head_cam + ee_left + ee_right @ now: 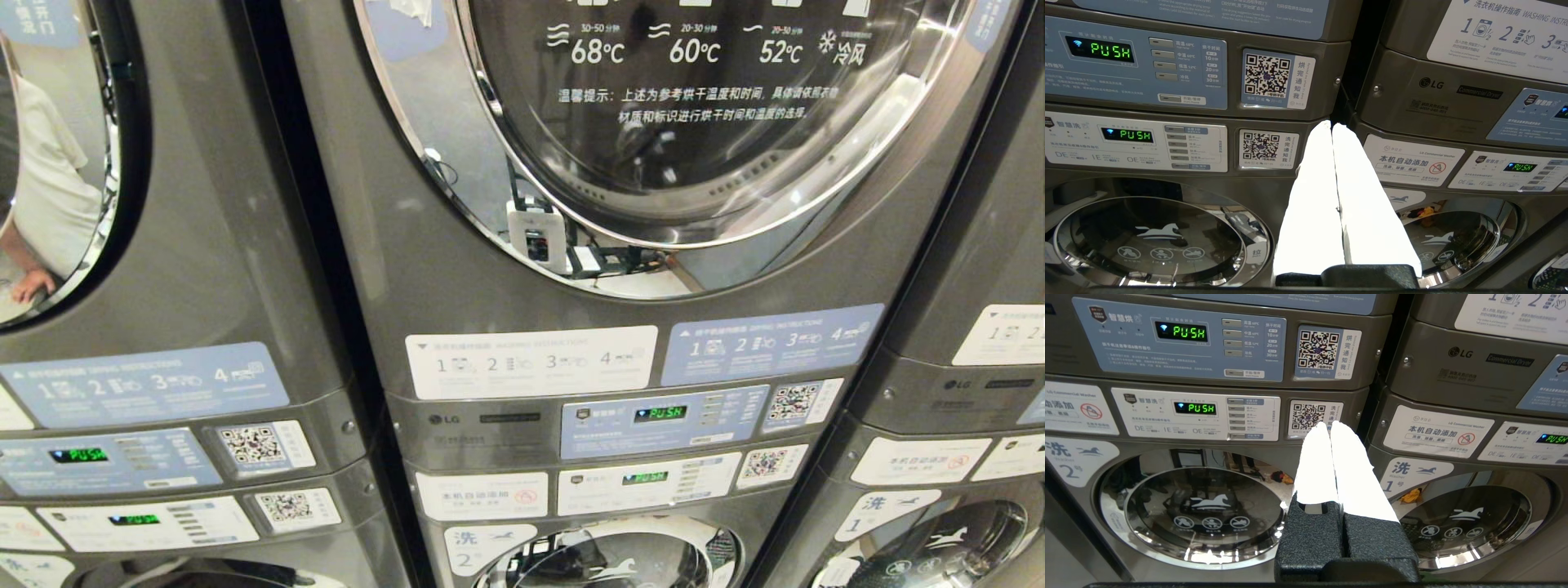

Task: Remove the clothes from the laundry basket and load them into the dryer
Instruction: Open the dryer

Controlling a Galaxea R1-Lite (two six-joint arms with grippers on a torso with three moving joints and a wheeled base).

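The dryer (pixel 653 163) is standing as the upper unit of a grey stacked machine, filling the middle of the head view. Its round door (pixel 702 106) is sitting closed, a chrome ring framing dark glass that is carrying white temperature markings and lines of Chinese text. Below the door, its blue control panel (pixel 661 420) is showing "PUSH" in green, beside a QR-code sticker (pixel 793 402). No laundry basket or clothes are showing in any view.

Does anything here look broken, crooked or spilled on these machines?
Nothing stands out. The dryer door is closed and looks intact, the control panels are lit and read PUSH, and the stickers sit flat. No basket or clothes are in view.
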